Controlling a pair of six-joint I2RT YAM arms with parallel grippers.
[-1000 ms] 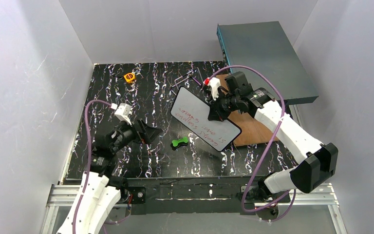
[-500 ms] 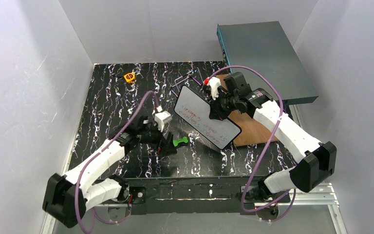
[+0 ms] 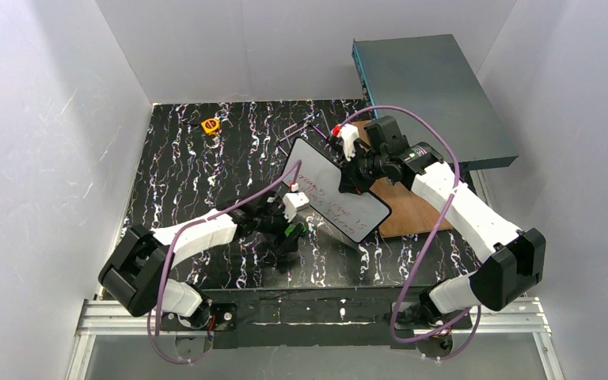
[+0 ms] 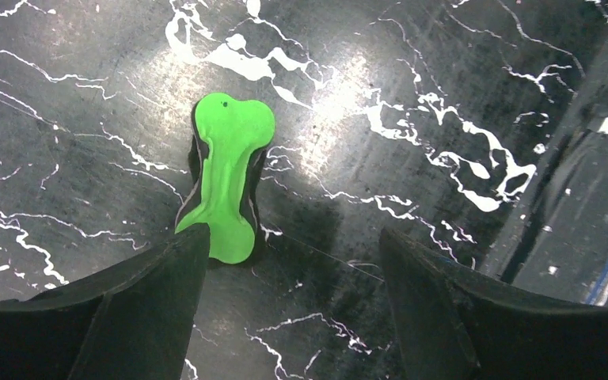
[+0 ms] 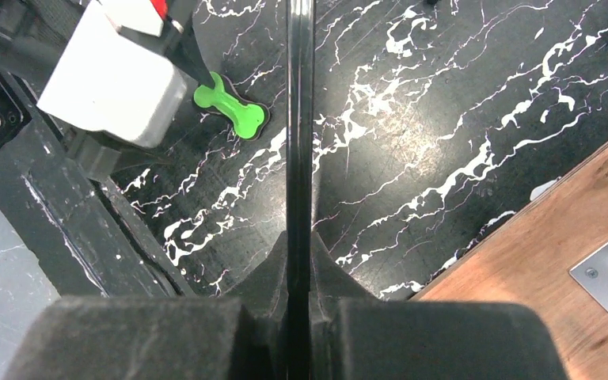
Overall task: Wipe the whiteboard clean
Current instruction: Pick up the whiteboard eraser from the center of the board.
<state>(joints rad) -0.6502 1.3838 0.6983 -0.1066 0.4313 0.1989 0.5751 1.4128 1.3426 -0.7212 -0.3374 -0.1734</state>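
Jaws spread, the left tool point(image 4: 290, 237) may knock the off-centre green eraser point(image 4: 228, 178) aside; right tool point(image 5: 299, 237) clamps the whiteboard point(image 3: 328, 190).

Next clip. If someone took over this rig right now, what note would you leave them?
Left gripper: open, fingers low over the table; the green bone-shaped eraser lies off-centre by one finger, not gripped.
Right gripper: shut on the edge of the whiteboard, holding it tilted off the table.
Done: board picked up and presented.
Left: close on the eraser, bring it to the board, wipe off the handwriting; nothing looks erased yet.
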